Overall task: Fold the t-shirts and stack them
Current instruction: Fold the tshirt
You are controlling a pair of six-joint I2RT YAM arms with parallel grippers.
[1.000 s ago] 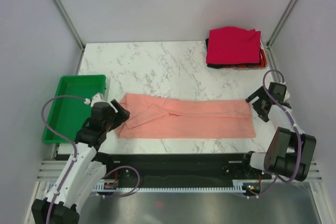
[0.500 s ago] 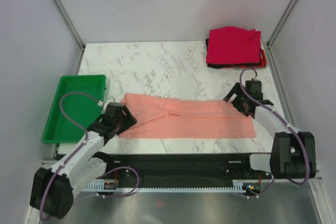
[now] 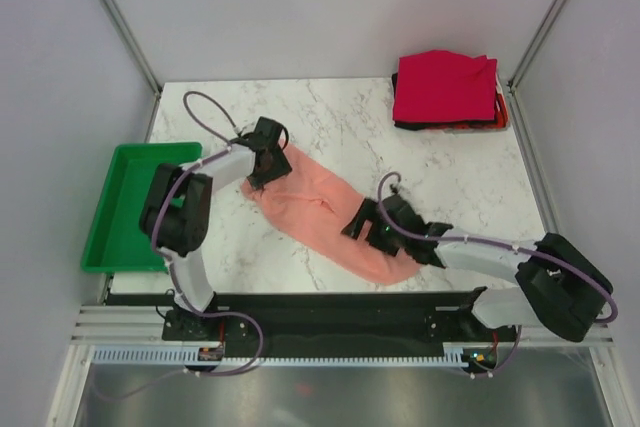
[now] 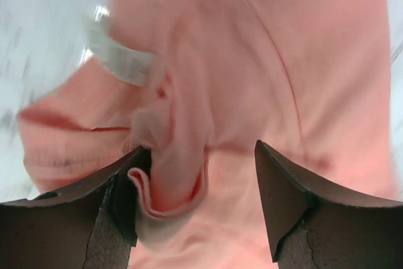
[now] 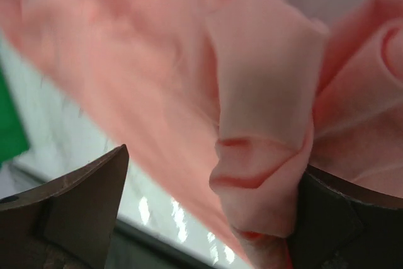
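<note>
The salmon-pink t-shirt lies bunched in a diagonal band, running from the back left to the front middle of the marble table. My left gripper is over its far-left end. In the left wrist view that gripper is open, and a curled fold of the shirt rests against the left finger. My right gripper is over the shirt's near-right part. In the right wrist view it stands wide open, with a bunched fold against the right finger. A folded crimson t-shirt tops the back-right stack, with black and orange-red edges beneath.
A green plastic tray sits at the left edge of the table. White walls with metal posts close in the back and sides. The black rail carrying the arm bases runs along the near edge.
The pink shirt has swung from a flat horizontal strip into a narrower diagonal bunch. My left gripper moved toward the back and my right gripper moved left and nearer, both onto the shirt.
</note>
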